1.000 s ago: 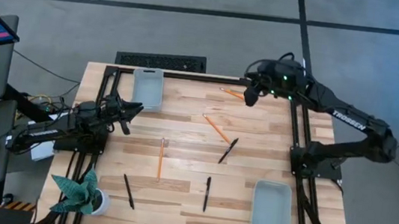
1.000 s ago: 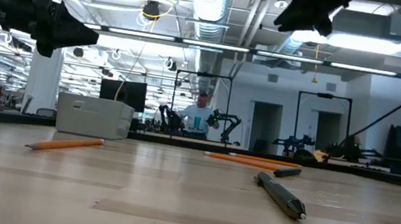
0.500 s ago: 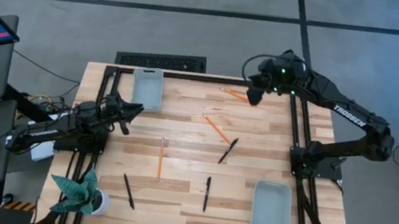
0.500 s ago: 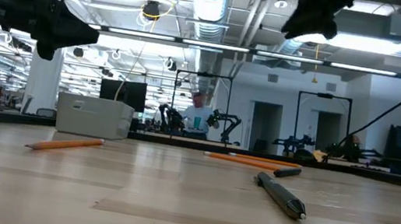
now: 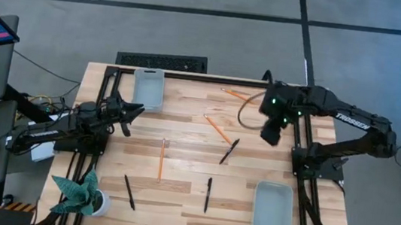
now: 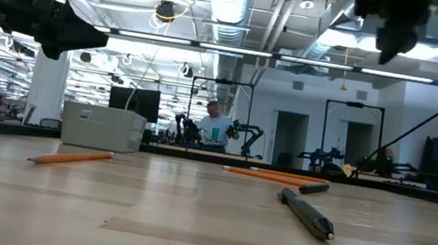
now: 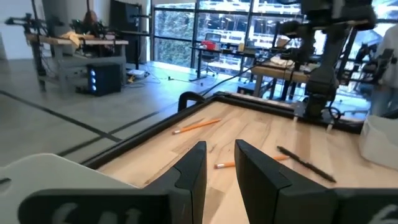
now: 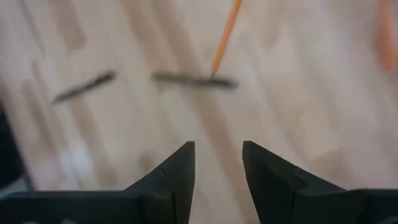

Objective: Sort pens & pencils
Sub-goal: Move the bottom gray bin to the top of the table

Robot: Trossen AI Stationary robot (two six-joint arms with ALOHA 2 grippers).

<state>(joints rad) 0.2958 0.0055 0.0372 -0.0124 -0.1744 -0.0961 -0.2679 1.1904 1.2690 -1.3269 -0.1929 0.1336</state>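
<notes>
Three orange pencils lie flat on the wooden table: one at the far edge (image 5: pixel 234 94), one mid-table (image 5: pixel 217 129), one left of centre (image 5: pixel 161 159). Three black pens lie flat too: one beside the middle pencil (image 5: pixel 229 151), two toward the near edge (image 5: pixel 207 193) (image 5: pixel 128 191). My right gripper (image 5: pixel 270 132) hangs high over the table's right part, pointing steeply down, open and holding nothing (image 8: pixel 217 163). My left gripper (image 5: pixel 134 109) waits level at the left edge, open with a narrow gap and holding nothing (image 7: pixel 219 163).
A grey tray (image 5: pixel 148 88) stands at the far left and another (image 5: pixel 273 209) at the near right. A small potted plant (image 5: pixel 85 196) sits at the near left corner. Black frame rails (image 5: pixel 300 139) run along the table's sides.
My right gripper has swung from above the far-edge pencil toward the table's near and right edges, dropping a little. It has tipped from a downward slant to pointing steeply down. Its fingers stay open. The pens and pencils lie as before.
</notes>
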